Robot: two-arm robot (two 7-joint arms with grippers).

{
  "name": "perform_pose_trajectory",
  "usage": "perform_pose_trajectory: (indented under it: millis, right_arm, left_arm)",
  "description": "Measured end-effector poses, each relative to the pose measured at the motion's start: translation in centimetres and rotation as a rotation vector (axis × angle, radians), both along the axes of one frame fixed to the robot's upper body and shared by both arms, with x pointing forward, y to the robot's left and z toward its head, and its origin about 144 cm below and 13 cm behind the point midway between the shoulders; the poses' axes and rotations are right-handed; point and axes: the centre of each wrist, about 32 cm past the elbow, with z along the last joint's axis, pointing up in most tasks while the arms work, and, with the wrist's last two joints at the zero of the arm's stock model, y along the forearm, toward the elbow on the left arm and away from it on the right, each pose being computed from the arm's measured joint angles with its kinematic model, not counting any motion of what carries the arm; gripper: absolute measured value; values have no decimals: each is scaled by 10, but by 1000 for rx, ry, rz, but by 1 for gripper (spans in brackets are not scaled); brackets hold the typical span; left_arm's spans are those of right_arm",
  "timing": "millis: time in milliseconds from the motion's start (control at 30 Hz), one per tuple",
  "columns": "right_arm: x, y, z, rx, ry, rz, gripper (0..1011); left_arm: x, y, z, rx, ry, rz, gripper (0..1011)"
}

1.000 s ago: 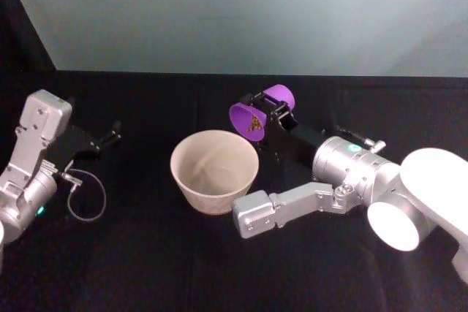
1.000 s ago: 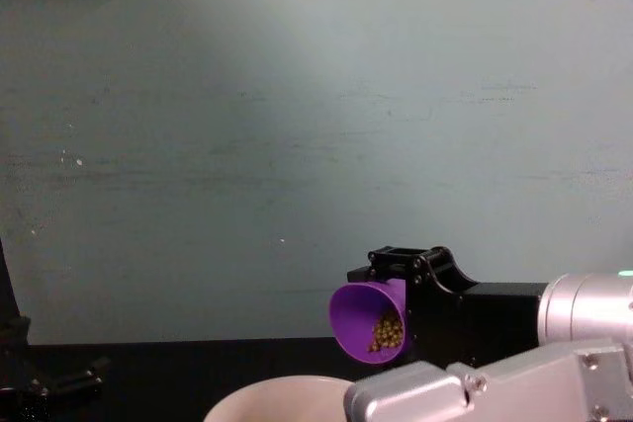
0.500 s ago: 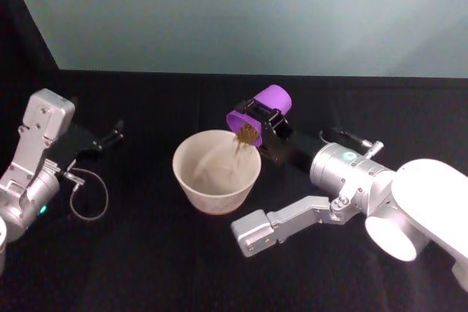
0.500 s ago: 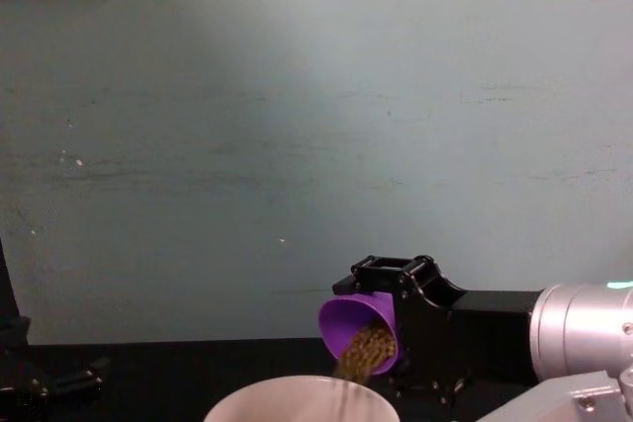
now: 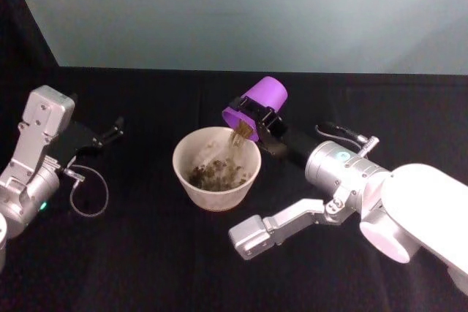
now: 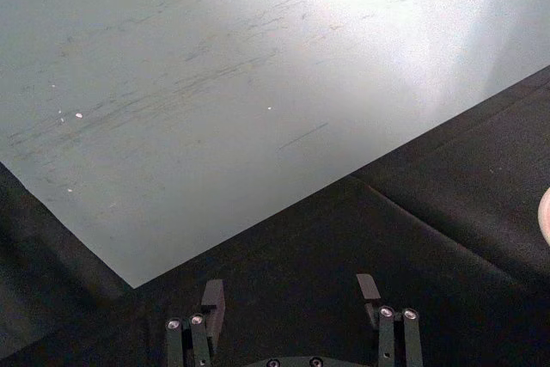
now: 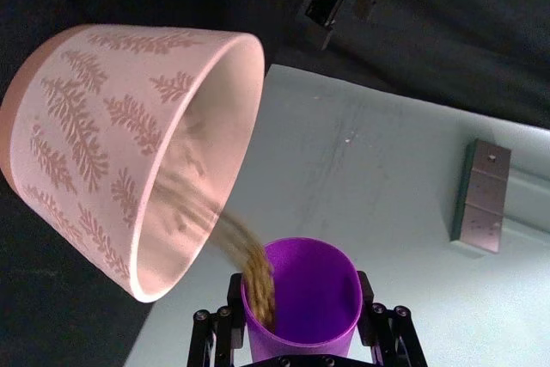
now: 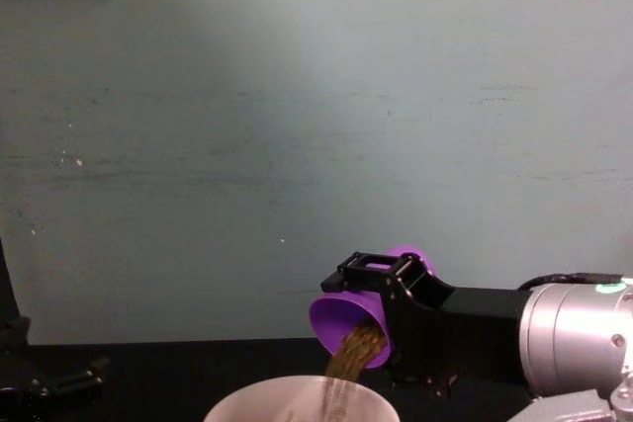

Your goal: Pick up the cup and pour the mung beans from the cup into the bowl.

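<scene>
My right gripper [image 5: 251,116] is shut on the purple cup [image 5: 257,101], which is tipped mouth-down over the far right rim of the pale bowl [image 5: 219,189]. A stream of mung beans [image 5: 240,135] falls from the cup, and a layer of beans [image 5: 216,174] lies in the bowl's bottom. In the chest view the tilted cup [image 8: 342,321] sheds beans [image 8: 348,355] over the bowl's rim [image 8: 247,403]. The right wrist view has the cup [image 7: 302,296] between the fingers [image 7: 215,333], with beans running toward the leaf-patterned bowl [image 7: 103,126]. My left gripper [image 5: 113,131] stands open, apart at the left.
Black cloth covers the table [image 5: 146,253], with a pale green wall [image 5: 241,12] behind it. A loop of cable [image 5: 88,195] hangs by the left arm. In the left wrist view the open left gripper [image 6: 290,298] faces bare cloth and wall.
The right gripper has tipped the cup further, mouth down. The beans went from lying inside the cup to streaming out, and a layer has gathered in the bowl. The left arm has stayed put.
</scene>
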Motion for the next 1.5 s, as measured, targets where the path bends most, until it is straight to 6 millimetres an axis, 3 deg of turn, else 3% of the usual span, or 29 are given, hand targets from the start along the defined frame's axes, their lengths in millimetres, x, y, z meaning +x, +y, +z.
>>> perform_pose_trajectory:
  millis: [900, 1200, 1500]
  right_arm:
    - [-2, 0, -7, -166, -233, 7, 732]
    - [1, -8, 5, 63, -34, -7, 732]
    - [5, -23, 27, 519, 285, -52, 732]
  left_arm:
    - [0, 0, 0, 0, 0, 0, 1000]
    - [0, 0, 0, 0, 0, 0, 1000]
    - [0, 0, 0, 0, 0, 0, 1000]
